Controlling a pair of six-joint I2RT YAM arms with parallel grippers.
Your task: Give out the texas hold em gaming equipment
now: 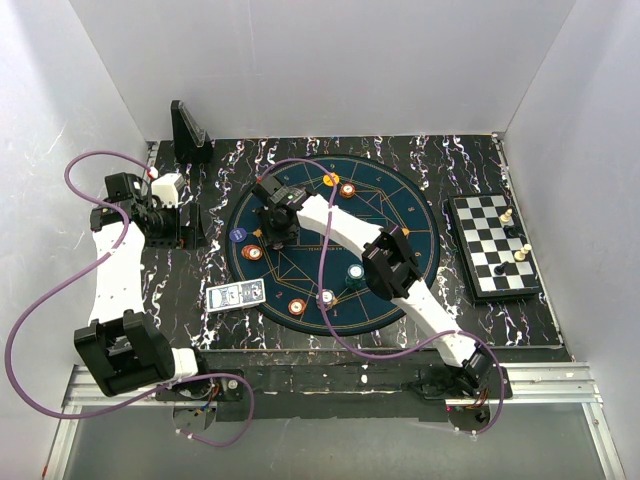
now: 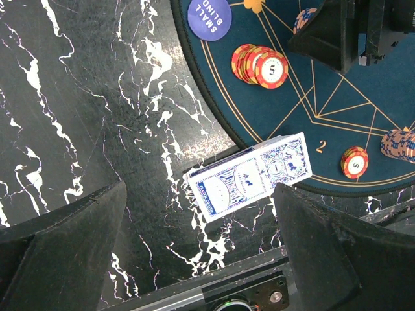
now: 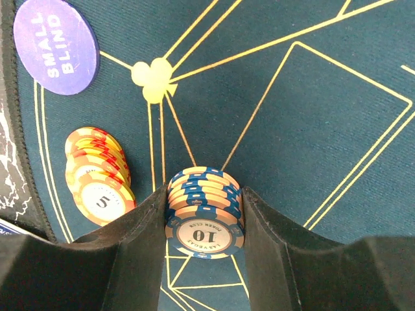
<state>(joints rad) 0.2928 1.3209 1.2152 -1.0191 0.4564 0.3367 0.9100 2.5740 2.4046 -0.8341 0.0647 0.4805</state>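
My right gripper [image 3: 205, 201] is shut on a leaning stack of blue-and-orange "10" poker chips [image 3: 204, 223] on the round teal mat [image 1: 400, 215]. A red-and-yellow "5" stack [image 3: 98, 178] and the purple "small blind" disc [image 3: 57, 45] lie to its left. My left gripper [image 2: 200, 194] hangs high over the marble table, wide open and empty. The blue-white card box [image 2: 249, 175] lies below it at the mat's edge. In the top view the right gripper [image 1: 275, 232] is over the mat's left part and the left gripper [image 1: 178, 226] is left of the mat.
More chip stacks [image 1: 297, 307] [image 1: 355, 270] [image 1: 347, 188] dot the mat. A chessboard with pieces [image 1: 480, 250] lies at the right, and a black upright stand [image 1: 188, 133] stands at the back left. A metal rail [image 1: 400, 378] runs along the near edge. Purple cables loop off both arms.
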